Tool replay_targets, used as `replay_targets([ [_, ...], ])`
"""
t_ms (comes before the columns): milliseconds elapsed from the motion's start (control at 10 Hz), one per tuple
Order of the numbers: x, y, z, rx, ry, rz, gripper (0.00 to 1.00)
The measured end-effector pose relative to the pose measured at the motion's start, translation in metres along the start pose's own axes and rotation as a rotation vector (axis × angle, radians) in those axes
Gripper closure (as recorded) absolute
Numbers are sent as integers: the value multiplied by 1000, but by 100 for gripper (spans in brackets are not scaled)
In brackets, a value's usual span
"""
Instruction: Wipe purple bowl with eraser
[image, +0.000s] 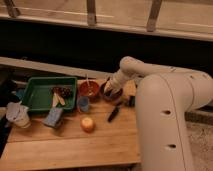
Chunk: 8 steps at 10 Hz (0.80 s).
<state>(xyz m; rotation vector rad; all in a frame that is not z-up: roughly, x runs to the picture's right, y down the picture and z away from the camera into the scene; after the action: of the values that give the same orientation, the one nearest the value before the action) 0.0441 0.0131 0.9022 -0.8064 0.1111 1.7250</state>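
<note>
Wooden table (75, 145) bearing green tray (37, 97), purple bowl (108, 97)

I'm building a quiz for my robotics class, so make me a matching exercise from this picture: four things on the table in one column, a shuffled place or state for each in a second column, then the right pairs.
Things:
1. green tray
2. orange-red bowl
3. purple bowl
4. blue cup

Descriptions:
A. beneath the gripper
B. holds a stick-like utensil
C. at the left of the wooden table
D. just on the near side of the orange-red bowl

Pairs: 1-C, 2-B, 3-A, 4-D
</note>
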Motion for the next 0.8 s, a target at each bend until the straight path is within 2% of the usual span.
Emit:
replay_targets([
  [200, -2, -13, -9, 17, -18, 33, 100],
  [400, -27, -27, -15, 29, -31, 55, 100],
  [600, -51, -30, -11, 19, -28, 52, 100],
  [800, -63, -18, 0, -8, -6, 24, 100],
])
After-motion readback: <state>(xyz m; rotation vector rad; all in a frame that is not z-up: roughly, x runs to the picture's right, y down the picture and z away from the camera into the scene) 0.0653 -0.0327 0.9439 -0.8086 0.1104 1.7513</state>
